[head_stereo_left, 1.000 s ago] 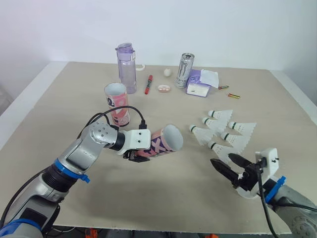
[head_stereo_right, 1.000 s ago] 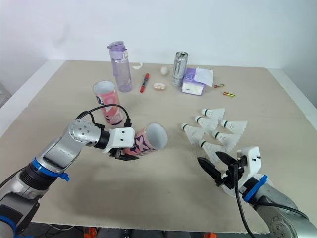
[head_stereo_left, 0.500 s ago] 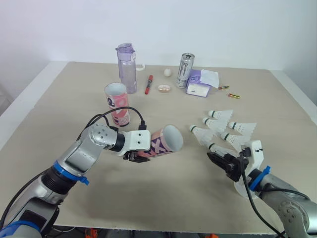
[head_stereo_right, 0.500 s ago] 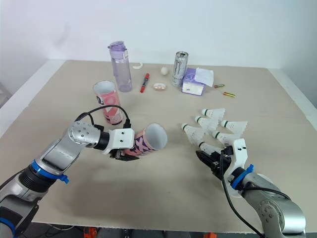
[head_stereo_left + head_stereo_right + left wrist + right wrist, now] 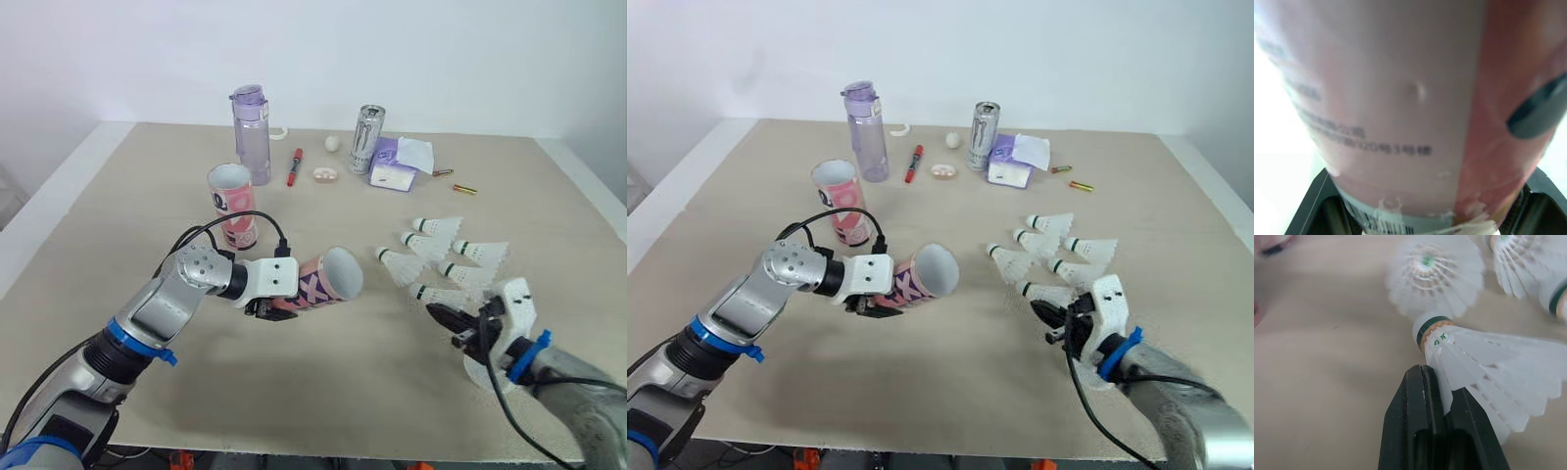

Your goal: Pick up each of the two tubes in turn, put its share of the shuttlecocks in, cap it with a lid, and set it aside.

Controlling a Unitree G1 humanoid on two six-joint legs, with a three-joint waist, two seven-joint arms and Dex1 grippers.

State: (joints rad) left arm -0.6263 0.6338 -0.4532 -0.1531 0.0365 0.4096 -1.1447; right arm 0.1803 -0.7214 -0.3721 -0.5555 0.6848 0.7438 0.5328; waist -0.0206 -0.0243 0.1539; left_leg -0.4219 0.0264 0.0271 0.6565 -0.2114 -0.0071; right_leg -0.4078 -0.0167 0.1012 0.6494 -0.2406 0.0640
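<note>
My left gripper [image 5: 273, 303] is shut on a pink tube [image 5: 324, 281] and holds it lying above the table, its open mouth facing right. In the left wrist view the tube [image 5: 1400, 98] stands between the black fingers [image 5: 1315, 208]. A second pink tube [image 5: 232, 205] stands upright behind it. Several white shuttlecocks [image 5: 457, 253] lie at the right. My right gripper [image 5: 440, 315] reaches the nearest shuttlecock [image 5: 438, 294] from the front. In the right wrist view that gripper [image 5: 1432, 382] is shut on the edge of the shuttlecock's [image 5: 1469, 355] feather skirt.
At the back stand a purple bottle [image 5: 250, 134], a silver can [image 5: 366, 138] and a tissue pack [image 5: 398, 164]. A red marker [image 5: 294, 166], a small round lid [image 5: 324, 175], a white ball [image 5: 332, 143] and two batteries [image 5: 462, 189] lie nearby.
My right gripper moved forward to the nearest shuttlecock and went from wide open to shut on its feathers. The left arm and its tube stayed still.
</note>
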